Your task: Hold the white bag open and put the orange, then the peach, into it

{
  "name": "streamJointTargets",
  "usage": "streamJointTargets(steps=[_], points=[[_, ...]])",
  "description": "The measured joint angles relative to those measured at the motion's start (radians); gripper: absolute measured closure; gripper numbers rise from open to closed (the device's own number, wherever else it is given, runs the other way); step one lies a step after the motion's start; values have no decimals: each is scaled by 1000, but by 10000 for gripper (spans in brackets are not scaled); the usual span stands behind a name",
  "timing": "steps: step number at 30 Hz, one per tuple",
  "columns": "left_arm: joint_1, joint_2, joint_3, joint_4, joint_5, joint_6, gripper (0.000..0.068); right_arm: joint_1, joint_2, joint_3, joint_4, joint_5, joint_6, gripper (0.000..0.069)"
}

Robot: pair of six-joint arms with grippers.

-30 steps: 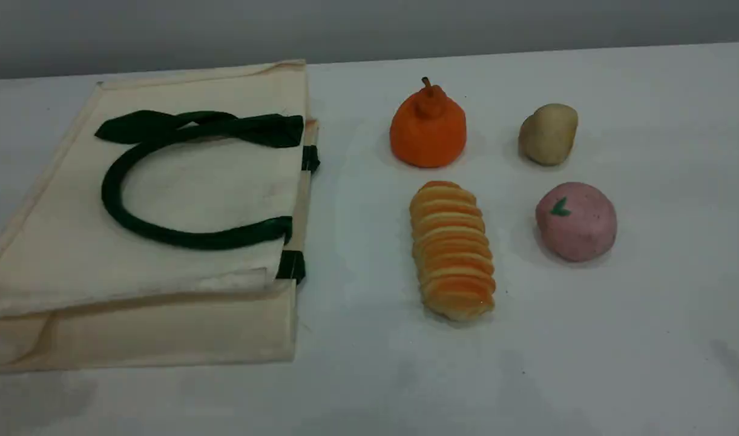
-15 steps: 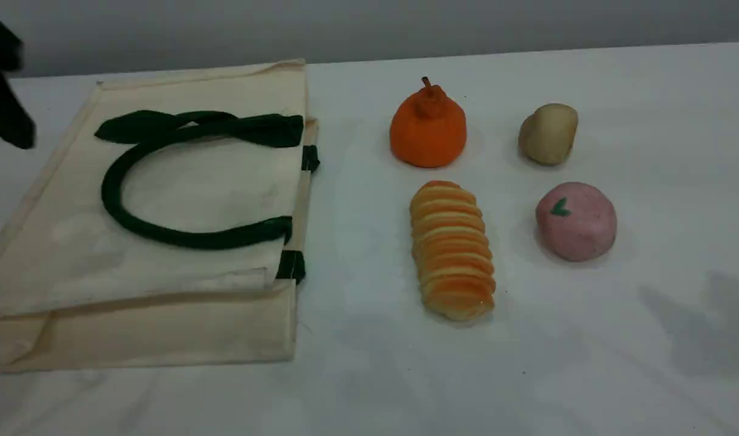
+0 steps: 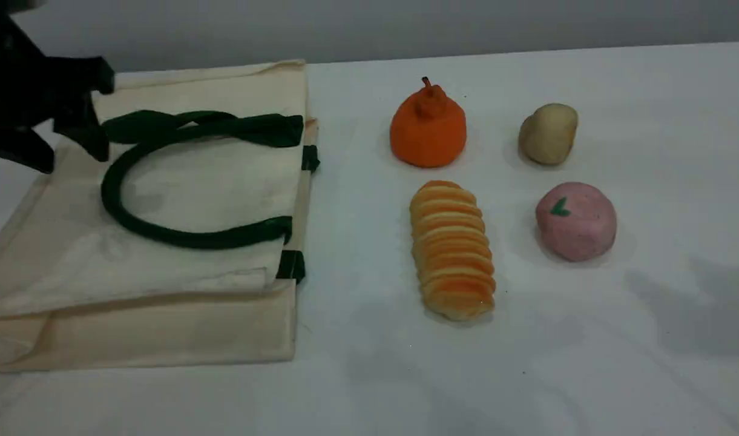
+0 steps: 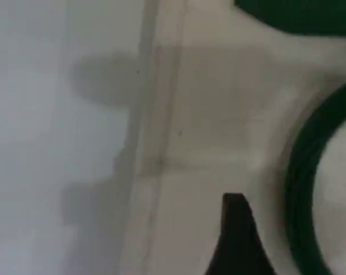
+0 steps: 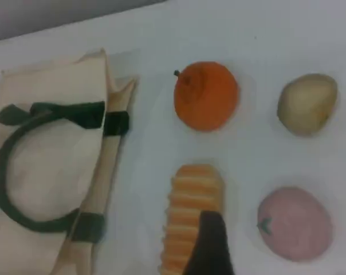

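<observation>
The white bag (image 3: 181,181) lies flat and closed on the left of the table, its dark green handle (image 3: 112,194) looped on top. My left gripper (image 3: 71,160) hangs open over the bag's far left corner, just left of the handle, holding nothing. Its fingertip (image 4: 236,240) shows above the cream fabric (image 4: 219,114) beside the handle (image 4: 302,172). The orange (image 3: 428,130) sits right of the bag, and the peach (image 3: 576,221) lies nearer and further right. The right gripper is outside the scene view. Its fingertip (image 5: 210,246) hovers high above the table with nothing in it, the orange (image 5: 206,95) and peach (image 5: 296,223) below.
A ridged orange-yellow bread loaf (image 3: 453,251) lies between the bag and the peach, in front of the orange. A tan potato-like lump (image 3: 548,133) sits behind the peach. A soft shadow falls on the table at the near right.
My left gripper has come in from the top left and now hangs over the bag's far left corner. The shadow at the near right has grown. The bag and foods have not moved.
</observation>
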Motion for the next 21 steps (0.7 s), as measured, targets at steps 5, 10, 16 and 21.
streamJointTargets(steps=[5, 10, 16, 21], points=[[-2, 66, -13, -70, -19, 72, 251, 0, 0, 0, 0, 0, -10, 157], [-2, 127, -13, -96, -64, 91, 251, 0, -1, 0, -1, 0, -10, 157], [-44, 198, -13, -113, -99, 123, 251, 0, -1, 0, -2, 0, -10, 157], [-80, 233, -19, -121, -110, 127, 254, 0, -1, 0, -3, 4, -10, 157]])
